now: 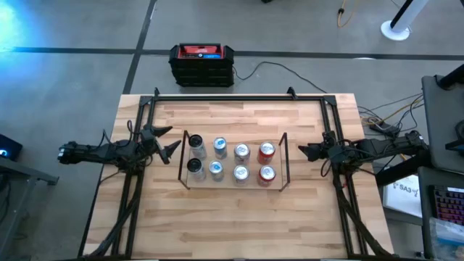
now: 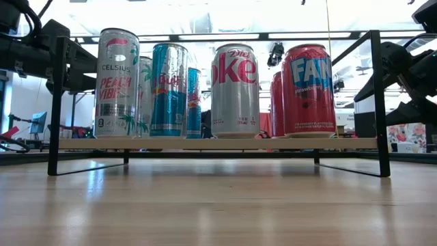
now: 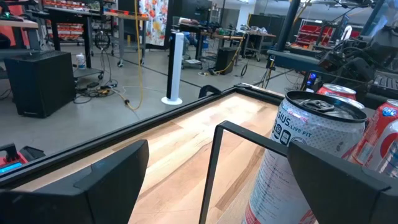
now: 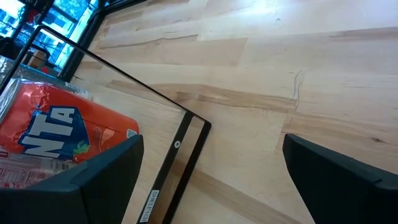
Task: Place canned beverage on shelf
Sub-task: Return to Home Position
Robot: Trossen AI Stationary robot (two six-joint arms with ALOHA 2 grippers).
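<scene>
The shelf [image 1: 284,156], a low rack with thin black end frames and a light wood deck [image 2: 218,143], stands at the table's middle. Several cans stand upright on their bases on its deck in two rows; the low view shows a Celsius can [image 2: 117,82], a blue can [image 2: 168,89], a Diet Coke can [image 2: 234,82] and a red Fanta can [image 2: 308,89]. My left gripper [image 1: 174,139] hangs open just left of the shelf's left end frame [image 3: 214,168], facing the Celsius can [image 3: 305,162]. My right gripper [image 1: 303,152] hangs open just right of the shelf, tipped down toward the Fanta can [image 4: 56,137].
A black tubular frame [image 1: 232,98] runs around the tabletop. A black and red box [image 1: 201,64] sits on the floor beyond the far edge. Bare wood [image 1: 232,217] lies between the shelf and the near edge.
</scene>
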